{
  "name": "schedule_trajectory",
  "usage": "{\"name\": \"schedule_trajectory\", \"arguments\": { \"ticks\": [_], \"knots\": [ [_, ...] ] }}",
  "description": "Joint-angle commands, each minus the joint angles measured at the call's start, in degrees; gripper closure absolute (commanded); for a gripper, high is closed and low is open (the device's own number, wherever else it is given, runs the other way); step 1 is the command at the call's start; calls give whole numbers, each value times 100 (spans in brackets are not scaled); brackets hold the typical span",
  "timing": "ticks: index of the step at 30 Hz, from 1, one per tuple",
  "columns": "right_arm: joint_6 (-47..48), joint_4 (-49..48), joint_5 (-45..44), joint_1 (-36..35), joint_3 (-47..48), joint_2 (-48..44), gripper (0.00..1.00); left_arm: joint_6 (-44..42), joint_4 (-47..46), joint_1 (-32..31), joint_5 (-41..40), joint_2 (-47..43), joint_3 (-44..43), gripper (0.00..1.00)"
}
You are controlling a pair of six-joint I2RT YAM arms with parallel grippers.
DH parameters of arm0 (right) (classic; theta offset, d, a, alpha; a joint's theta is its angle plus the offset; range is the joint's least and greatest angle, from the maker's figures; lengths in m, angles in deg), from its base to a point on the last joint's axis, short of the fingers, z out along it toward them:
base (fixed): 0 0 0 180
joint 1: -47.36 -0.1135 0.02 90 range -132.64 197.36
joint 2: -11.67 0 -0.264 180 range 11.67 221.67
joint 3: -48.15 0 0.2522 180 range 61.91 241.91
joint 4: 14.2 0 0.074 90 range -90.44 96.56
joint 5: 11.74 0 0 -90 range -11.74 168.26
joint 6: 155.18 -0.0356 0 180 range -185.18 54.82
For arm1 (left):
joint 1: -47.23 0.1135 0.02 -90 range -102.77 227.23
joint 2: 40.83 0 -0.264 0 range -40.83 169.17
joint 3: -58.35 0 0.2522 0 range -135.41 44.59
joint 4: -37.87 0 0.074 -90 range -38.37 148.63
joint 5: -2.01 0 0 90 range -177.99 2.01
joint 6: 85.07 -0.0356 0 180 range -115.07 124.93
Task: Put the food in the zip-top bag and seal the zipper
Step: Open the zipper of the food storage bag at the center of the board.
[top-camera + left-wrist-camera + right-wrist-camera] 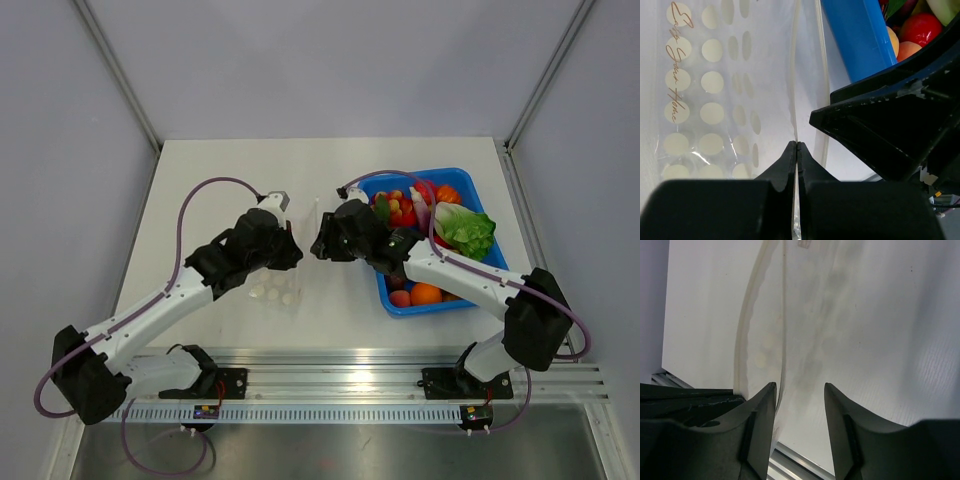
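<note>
Because the left pincer [797, 150] is pinched tight on one thin lip of the zip-top bag [715, 90], the opening of the bag depends on what your right pincer [800, 405] catches. Its jaws stand at a middling gap with nothing clamped between them. The zipper [742, 325] curves down just beside one finger, and the wrist view does not show whether the film lies inside the gap or outside it. Close in the wrong spot and you would likely take both lips together, or nip only air. Either way the mouth would not open for the food [465, 230], all of which sits in the blue tray [440, 305]. A hard pull could also drag the floppy film out of the left grip.

The bag is held up between the two pincers, just left of the tray, its dotted lower part lying on the bench [220, 170]. Both arms reach in from their bases toward the middle, wrists facing each other. The right forearm crosses the tray's near corner.
</note>
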Motion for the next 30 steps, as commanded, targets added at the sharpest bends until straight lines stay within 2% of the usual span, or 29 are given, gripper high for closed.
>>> {"name": "schedule_trajectory", "arguments": {
  "ticks": [1,8,9,11,12,17,22,26,30],
  "knots": [
    [72,-270,-127,-56,163,138,50,69,-352,56,206,-246,-82,100],
    [107,-164,23,-152,426,473,49,122,-405,74,189,-229,-100,100],
    [107,-120,-39,-187,444,508,58,113,-387,74,171,-211,-108,100],
    [37,-85,-179,-205,401,473,95,87,-326,74,83,-167,-109,100],
    [-7,-76,-232,-205,366,395,100,87,-300,82,39,-167,-108,100],
    [98,205,-461,-223,435,245,100,113,-220,126,-93,17,-73,100],
    [116,310,-522,-354,523,271,100,236,-361,126,74,325,-91,76],
    [37,346,-601,-477,567,271,100,333,-431,126,66,527,-91,68],
    [28,398,-637,-513,602,280,100,324,-501,118,127,554,-65,65]
  ]
}}
